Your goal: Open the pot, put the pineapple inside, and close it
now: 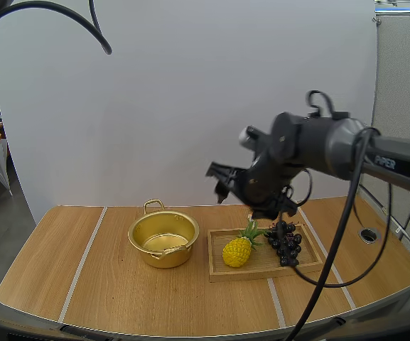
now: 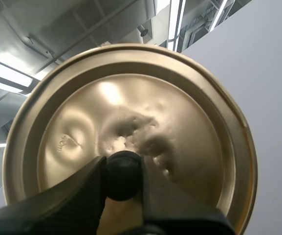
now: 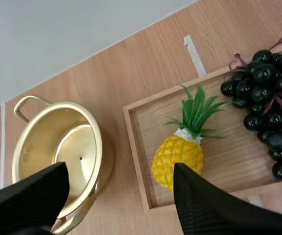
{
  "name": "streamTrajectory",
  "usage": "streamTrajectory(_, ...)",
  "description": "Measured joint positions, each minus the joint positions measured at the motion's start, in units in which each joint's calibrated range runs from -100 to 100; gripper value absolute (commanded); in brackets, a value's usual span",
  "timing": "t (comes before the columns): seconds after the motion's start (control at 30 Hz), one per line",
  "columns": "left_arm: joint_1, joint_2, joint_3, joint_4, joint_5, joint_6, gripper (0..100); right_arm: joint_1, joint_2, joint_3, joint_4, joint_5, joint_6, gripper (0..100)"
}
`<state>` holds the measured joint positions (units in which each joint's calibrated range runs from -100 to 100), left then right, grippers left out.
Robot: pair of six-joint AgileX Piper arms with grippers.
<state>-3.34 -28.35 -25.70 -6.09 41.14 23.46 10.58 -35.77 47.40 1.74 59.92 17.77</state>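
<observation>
Left tool (image 2: 123, 171) grips the lid (image 2: 180, 93) by its knob — right tool (image 3: 120, 171) spread wide, high over pot (image 3: 31, 147) and pineapple (image 3: 177, 156)

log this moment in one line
pot: open, empty | lid: held in left gripper | right gripper: open, above pineapple | pineapple: on tray beside grapes

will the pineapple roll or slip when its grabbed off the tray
Probably stiff: the pineapple has a moulded, glossy yellow body, so it may slip. Lying in the tray, its rounded body could roll if nudged.
</observation>
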Motion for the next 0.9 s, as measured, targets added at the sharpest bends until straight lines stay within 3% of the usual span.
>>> streamTrajectory(0.13,0.00,0.00,0.00,0.00,0.00,0.00,0,5.34,2.09,-0.04,-13.75,0.81,15.20,100)
streamTrajectory(0.3,0.00,0.00,0.00,0.00,0.00,0.00,0,7.43,4.97,-0.04,-25.19,5.15,26.82,100)
streamTrajectory(0.9,0.00,0.00,0.00,0.00,0.00,0.00,0,7.38,16.04,-0.30,-27.36,6.31,37.71,100)
